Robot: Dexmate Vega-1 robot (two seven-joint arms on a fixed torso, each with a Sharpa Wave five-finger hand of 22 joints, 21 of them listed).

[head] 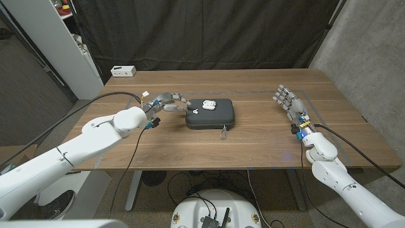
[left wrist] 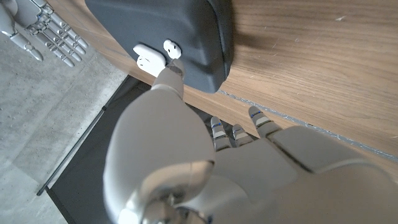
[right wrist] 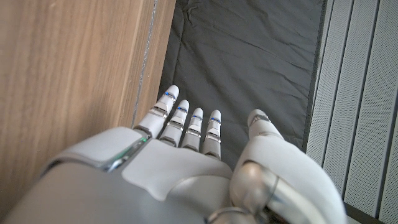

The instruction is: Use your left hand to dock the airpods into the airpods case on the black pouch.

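A black zipped pouch (head: 212,116) lies mid-table. On its top sit the white airpods case (head: 209,104) and, nearer its left edge, a small white airpod (head: 196,111). My left hand (head: 168,104) reaches in from the left with its fingers spread, fingertips at the pouch's left edge, holding nothing. In the left wrist view one fingertip (left wrist: 170,73) points just short of the airpod (left wrist: 171,48), with the case (left wrist: 146,58) beside it on the pouch (left wrist: 186,31); whether they touch I cannot tell. My right hand (head: 287,101) stands upright far right, fingers apart and empty.
A white box (head: 123,71) sits at the table's back left corner. A white shelf unit (head: 63,44) stands off the left side. The pouch's zipper pull (head: 224,132) sticks out toward the front. A black cable (head: 136,149) hangs over the front edge.
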